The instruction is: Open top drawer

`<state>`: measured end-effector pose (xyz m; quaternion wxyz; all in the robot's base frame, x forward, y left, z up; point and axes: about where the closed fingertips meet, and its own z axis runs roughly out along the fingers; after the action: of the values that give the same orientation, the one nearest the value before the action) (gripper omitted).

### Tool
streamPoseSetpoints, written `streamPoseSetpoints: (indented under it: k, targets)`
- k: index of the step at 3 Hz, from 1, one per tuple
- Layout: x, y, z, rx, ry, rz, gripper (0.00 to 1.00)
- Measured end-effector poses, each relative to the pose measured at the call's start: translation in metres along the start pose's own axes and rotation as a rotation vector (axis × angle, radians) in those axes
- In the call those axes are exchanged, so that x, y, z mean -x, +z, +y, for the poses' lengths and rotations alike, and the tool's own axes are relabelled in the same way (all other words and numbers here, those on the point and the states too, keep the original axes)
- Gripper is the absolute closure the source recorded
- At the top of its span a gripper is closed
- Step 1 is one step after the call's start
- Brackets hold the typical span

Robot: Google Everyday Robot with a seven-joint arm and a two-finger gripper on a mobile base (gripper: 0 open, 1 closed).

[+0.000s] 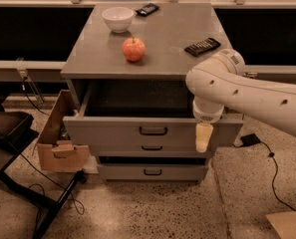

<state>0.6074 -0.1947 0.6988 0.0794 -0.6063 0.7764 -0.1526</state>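
Observation:
The top drawer of the grey cabinet is pulled out towards me, its dark speckled inside showing. Its small black bar handle sits at the centre of the wide front. Below it are two narrower drawers with like handles, the middle one and the bottom one. My gripper hangs from the white arm in front of the right part of the top drawer's front, to the right of the handle and apart from it. It holds nothing that I can see.
On the cabinet top stand a white bowl, a red apple, a black remote and a dark device. A cardboard box sits at the cabinet's left. A black stand is at lower left. Cables lie at right.

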Motion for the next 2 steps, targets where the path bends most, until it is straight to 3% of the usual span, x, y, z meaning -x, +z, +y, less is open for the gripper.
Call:
streamPoseSetpoints:
  k: [1,2]
  targets:
    - [-0.006,0.026,0.034,0.093,0.012,0.024,0.16]
    - [-0.011,0.03,0.062,0.136,0.022,0.049,0.4]
